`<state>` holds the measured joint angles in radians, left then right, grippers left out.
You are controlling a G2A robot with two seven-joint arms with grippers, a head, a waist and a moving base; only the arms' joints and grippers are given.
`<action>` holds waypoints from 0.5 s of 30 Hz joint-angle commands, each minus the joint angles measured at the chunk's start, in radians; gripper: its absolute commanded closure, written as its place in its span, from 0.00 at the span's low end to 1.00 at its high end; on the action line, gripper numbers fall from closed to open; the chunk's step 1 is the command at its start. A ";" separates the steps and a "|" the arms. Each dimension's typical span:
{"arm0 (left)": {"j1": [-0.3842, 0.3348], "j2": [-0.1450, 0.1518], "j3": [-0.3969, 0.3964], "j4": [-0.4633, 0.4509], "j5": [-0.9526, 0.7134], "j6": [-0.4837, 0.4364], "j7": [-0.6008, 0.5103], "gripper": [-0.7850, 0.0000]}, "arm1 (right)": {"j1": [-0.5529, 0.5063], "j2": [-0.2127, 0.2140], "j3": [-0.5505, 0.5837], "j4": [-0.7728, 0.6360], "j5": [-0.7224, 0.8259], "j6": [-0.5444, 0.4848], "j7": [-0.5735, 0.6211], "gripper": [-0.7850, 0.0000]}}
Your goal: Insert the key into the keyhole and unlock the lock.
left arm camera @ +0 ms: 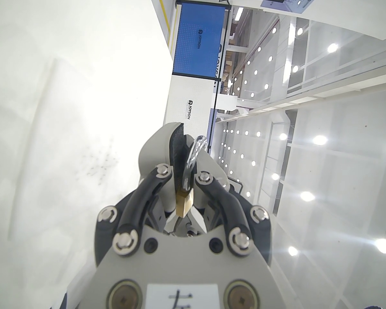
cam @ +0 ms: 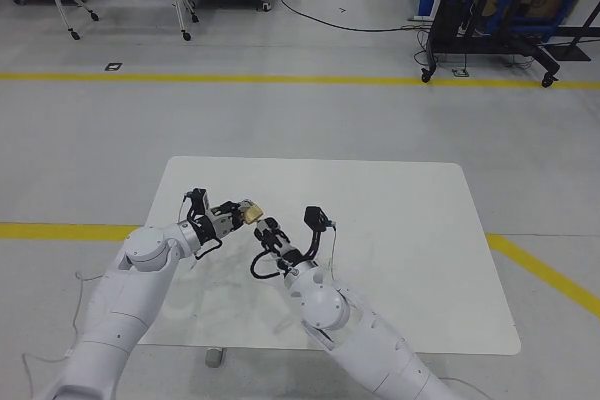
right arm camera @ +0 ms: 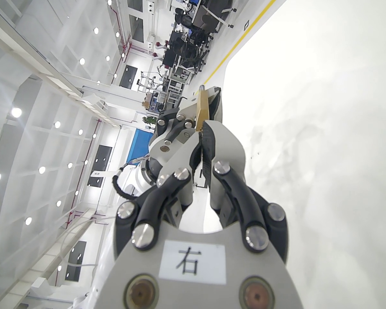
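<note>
Holds the brass lock [cam: 249, 211] up off the white counter [cam: 410, 260] in the left tool [left arm camera: 191, 146] — fingers closed tight on the steel shackle [left arm camera: 196, 151], body set back toward the palm. Has the right tool [right arm camera: 202, 136] tip-first just beside the lock — pads pinched all but together, whatever lies between them hidden.

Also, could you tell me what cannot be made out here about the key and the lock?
Key: right wrist view, any key is hidden inside the shut fingers of the right gripper; top view, too small.
Keyhole: the lock shows edge-on in the right wrist view; in the left wrist view the left gripper leaves only a narrow brass edge.
Whether key meets keyhole: covered by the right gripper's fingertips.
</note>
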<state>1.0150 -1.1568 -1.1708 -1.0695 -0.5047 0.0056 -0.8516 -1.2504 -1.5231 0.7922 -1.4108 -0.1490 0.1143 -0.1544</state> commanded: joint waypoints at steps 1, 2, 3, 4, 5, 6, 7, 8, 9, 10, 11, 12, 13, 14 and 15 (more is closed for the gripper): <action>0.000 0.000 0.000 0.000 0.002 0.000 -0.002 1.00 | 0.001 -0.002 0.002 0.005 -0.002 0.002 -0.002 1.00; -0.001 0.000 0.000 0.000 0.004 -0.002 -0.003 1.00 | 0.002 -0.003 0.004 0.007 -0.001 0.002 -0.001 1.00; 0.000 0.000 0.001 0.000 0.004 -0.002 -0.005 1.00 | 0.004 -0.005 0.006 0.011 0.000 0.002 -0.001 1.00; -0.001 0.000 0.001 -0.001 0.007 -0.003 -0.008 1.00 | 0.006 -0.006 0.008 0.015 0.003 0.001 0.000 1.00; -0.001 0.000 0.001 0.000 0.009 -0.003 -0.010 1.00 | 0.008 -0.007 0.010 0.020 0.003 0.000 0.001 1.00; -0.002 0.000 0.002 -0.001 0.010 -0.004 -0.014 1.00 | 0.010 -0.009 0.012 0.024 0.006 -0.001 0.004 1.00; -0.002 0.000 0.002 -0.001 0.011 -0.006 -0.017 1.00 | 0.013 -0.010 0.013 0.029 0.009 -0.002 0.006 1.00; -0.002 0.000 0.002 0.000 0.012 -0.006 -0.018 1.00 | 0.015 -0.012 0.015 0.034 0.011 -0.003 0.008 1.00; -0.002 -0.001 0.003 -0.001 0.013 -0.007 -0.023 1.00 | 0.017 -0.013 0.018 0.038 0.017 -0.007 0.011 1.00; -0.002 -0.001 0.002 -0.001 0.013 -0.008 -0.025 1.00 | 0.020 -0.015 0.020 0.043 0.023 -0.010 0.015 1.00; -0.002 -0.001 0.003 -0.001 0.014 -0.008 -0.028 1.00 | 0.022 -0.016 0.024 0.048 0.027 -0.012 0.017 1.00; -0.003 -0.001 0.003 0.000 0.013 -0.007 -0.029 1.00 | 0.025 -0.017 0.026 0.052 0.031 -0.014 0.019 1.00; -0.003 -0.001 0.003 0.001 0.010 -0.004 -0.032 1.00 | 0.026 -0.019 0.028 0.055 0.034 -0.016 0.019 1.00; -0.003 -0.001 0.002 0.002 0.009 -0.003 -0.033 1.00 | 0.027 -0.020 0.029 0.057 0.037 -0.019 0.021 1.00; -0.004 -0.001 0.002 0.004 0.007 -0.001 -0.035 1.00 | 0.027 -0.021 0.030 0.058 0.038 -0.022 0.023 0.89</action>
<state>1.0115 -1.1580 -1.1685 -1.0672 -0.4962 0.0028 -0.8850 -1.2234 -1.5436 0.8212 -1.3535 -0.1121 0.0948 -0.1327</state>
